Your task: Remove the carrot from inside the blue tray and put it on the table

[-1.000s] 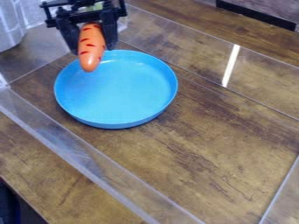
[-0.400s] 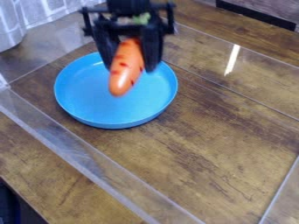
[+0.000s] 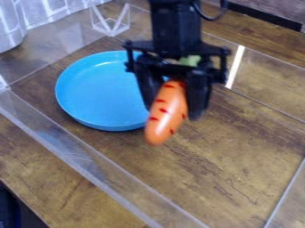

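Observation:
An orange carrot (image 3: 166, 113) with dark ridge lines hangs tip-down from my gripper (image 3: 177, 83), which is shut on its upper end; a bit of green top shows between the black fingers (image 3: 145, 78). The carrot is in the air above the table (image 3: 226, 169), just past the right rim of the blue tray (image 3: 89, 89). The round blue tray lies on the wood to the left of the gripper with nothing in it.
Clear upright panels stand around the dark wood planks and reflect a bright streak (image 3: 234, 64) at the right. A clear plastic object (image 3: 111, 16) stands at the back, behind the tray. A pale object (image 3: 10, 27) sits at the far left edge.
My gripper has carried the carrot from the tray's far left rim across the tray to the right. It now hangs beyond the tray's right edge.

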`<state>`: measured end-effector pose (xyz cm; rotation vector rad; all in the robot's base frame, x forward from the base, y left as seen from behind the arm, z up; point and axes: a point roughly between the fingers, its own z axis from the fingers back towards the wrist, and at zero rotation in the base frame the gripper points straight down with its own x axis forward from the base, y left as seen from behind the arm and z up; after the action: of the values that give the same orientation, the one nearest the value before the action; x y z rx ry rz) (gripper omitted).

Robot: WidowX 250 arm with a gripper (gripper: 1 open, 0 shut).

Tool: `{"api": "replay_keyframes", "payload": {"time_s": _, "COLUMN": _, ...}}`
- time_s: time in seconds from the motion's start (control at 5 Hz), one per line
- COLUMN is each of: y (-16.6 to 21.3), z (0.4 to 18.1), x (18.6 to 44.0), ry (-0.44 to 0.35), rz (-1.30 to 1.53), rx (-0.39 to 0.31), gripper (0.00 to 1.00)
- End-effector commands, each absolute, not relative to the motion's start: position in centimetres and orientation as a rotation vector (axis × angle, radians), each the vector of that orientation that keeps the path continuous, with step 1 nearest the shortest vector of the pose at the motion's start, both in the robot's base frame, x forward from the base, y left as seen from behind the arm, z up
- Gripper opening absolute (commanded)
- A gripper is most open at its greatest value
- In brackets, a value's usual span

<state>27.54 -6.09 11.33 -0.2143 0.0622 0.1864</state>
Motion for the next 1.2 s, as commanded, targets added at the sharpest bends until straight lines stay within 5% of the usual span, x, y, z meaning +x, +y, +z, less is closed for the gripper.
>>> {"api": "replay_keyframes", "payload": {"time_s": 0.0, "y": -8.5, "z": 11.1, "x": 27.4, "ry": 0.044, "rz": 0.132, "rx": -0.210, "gripper": 0.00}}
{"api": "replay_keyframes", "payload": {"time_s": 0.4, "y": -11.4, "z": 8.3, "x": 28.2, "ry": 0.041, "rz": 0.098, "rx": -0.178, "gripper": 0.00}}
{"api": "replay_keyframes", "payload": {"time_s": 1.0, "y": -9.1, "z": 9.0, "x": 31.2, "ry": 0.074, "rz": 0.067, "rx": -0.136, "gripper": 0.00}}
